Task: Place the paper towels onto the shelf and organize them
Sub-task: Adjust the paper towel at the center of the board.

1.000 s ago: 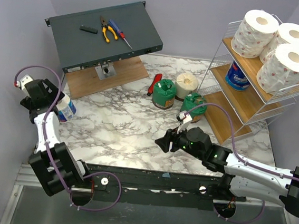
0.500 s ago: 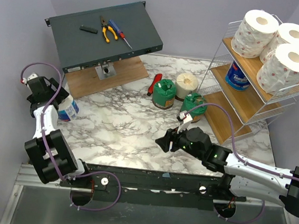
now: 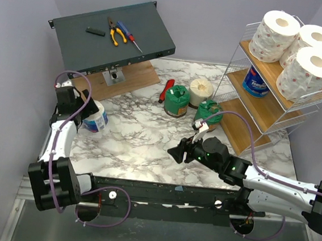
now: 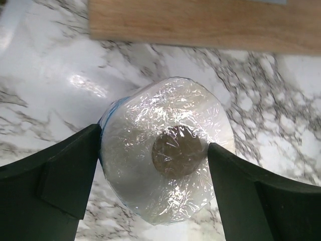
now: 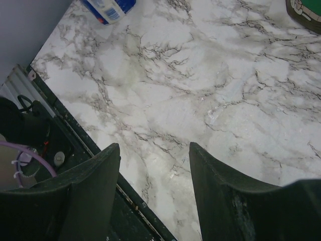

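Note:
My left gripper [image 3: 87,113] is shut on a blue-wrapped paper towel roll [image 3: 96,121] over the left of the marble table. In the left wrist view the roll [image 4: 165,150] fills the gap between both fingers, its core end facing the camera. My right gripper [image 3: 176,153] is open and empty, low over the table's front middle; it also shows in the right wrist view [image 5: 153,148]. The shelf [image 3: 267,111] stands at the right. Three white pink-speckled rolls [image 3: 308,72] sit on its top tier and a blue roll [image 3: 256,81] on the middle tier. Two green rolls [image 3: 177,101] [image 3: 209,115] and a cream roll [image 3: 201,92] stand on the table beside it.
A red-handled tool [image 3: 167,90] lies left of the green rolls. A dark grey metal box [image 3: 112,36] with pliers and a screwdriver sits at the back left on a wooden board [image 3: 116,82]. The table's black front rail [image 5: 90,145] runs under my right gripper.
My left gripper has carried the blue-wrapped roll rightward from the table's far left edge onto the marble. The right arm has not moved.

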You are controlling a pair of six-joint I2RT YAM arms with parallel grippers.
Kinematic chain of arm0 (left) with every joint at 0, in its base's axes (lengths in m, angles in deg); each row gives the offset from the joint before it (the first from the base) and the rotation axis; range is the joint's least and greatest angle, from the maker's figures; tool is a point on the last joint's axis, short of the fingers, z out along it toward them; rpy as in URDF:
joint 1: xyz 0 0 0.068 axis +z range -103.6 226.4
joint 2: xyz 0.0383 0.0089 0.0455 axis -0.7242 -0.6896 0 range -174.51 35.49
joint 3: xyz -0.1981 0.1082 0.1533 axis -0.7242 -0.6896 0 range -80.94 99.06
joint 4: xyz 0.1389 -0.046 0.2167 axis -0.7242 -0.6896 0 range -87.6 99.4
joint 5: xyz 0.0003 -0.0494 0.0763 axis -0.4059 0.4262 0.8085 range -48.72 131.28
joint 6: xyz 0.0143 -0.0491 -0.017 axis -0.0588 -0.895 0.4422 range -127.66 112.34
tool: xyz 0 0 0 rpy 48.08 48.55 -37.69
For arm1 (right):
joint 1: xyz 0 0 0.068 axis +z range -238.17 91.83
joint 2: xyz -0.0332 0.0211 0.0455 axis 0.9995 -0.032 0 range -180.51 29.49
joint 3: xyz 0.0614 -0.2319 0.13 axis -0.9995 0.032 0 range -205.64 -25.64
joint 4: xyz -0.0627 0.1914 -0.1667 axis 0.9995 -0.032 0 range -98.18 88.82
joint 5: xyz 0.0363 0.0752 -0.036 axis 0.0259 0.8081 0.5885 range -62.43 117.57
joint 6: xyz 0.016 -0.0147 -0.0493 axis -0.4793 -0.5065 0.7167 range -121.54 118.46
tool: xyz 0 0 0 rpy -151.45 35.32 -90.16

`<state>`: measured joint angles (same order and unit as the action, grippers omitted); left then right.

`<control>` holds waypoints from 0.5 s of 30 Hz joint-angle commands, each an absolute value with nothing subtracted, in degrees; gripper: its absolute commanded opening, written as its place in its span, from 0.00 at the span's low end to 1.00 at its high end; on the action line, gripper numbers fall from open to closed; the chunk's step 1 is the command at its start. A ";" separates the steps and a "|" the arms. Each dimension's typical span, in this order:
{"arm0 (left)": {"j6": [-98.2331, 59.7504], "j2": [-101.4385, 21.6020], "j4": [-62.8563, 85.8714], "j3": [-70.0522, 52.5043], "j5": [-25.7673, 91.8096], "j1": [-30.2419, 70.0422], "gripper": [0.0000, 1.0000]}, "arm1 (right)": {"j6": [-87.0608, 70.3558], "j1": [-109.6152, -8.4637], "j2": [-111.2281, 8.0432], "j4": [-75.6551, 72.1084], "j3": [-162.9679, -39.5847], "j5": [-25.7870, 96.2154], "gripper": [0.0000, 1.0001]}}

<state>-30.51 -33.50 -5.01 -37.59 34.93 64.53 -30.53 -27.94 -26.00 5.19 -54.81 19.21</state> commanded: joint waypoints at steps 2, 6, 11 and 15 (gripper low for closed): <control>-27.87 -31.19 -11.50 -39.49 33.09 55.97 0.83 | -31.50 -27.58 -26.60 5.64 -55.41 17.47 0.61; -28.42 -29.39 -12.49 -40.74 32.20 49.90 0.79 | -32.55 -27.60 -27.02 5.83 -56.26 16.25 0.61; -31.16 -25.77 -11.89 -43.00 30.49 40.04 0.76 | -34.11 -27.58 -28.25 6.35 -57.54 14.33 0.61; -33.66 -24.63 -9.51 -43.47 27.86 32.59 0.74 | -36.06 -27.59 -32.00 6.40 -60.02 14.38 0.65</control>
